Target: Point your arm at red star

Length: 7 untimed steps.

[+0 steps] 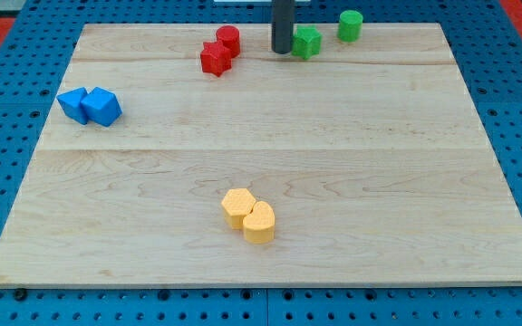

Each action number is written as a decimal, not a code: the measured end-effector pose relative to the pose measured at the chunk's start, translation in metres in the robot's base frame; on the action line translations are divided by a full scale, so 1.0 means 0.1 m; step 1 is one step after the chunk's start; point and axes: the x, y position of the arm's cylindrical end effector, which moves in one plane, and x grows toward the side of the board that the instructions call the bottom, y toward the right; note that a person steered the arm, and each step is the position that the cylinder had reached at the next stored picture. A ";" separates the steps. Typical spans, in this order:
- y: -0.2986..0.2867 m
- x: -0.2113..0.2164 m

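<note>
The red star [214, 59] sits near the top of the frame, left of centre, touching a red cylinder [228, 39] just above and to its right. My tip [282, 51] rests further right, just beside a green star [307, 42] and apart from the red star. The rod carries no fingers to spread or press together. The wooden table [333, 163] also bears two blue blocks [90, 106] at the left.

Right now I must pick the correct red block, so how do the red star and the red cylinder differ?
The red star has a notched, pointed outline; the red cylinder is round. The red star lies nearer the view's bottom and left, the red cylinder nearer the top edge. My tip is right of both, nearer the red cylinder. Both are red and touch.
</note>
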 end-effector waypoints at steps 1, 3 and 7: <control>0.47 -0.03; 0.91 0.12; 0.70 0.42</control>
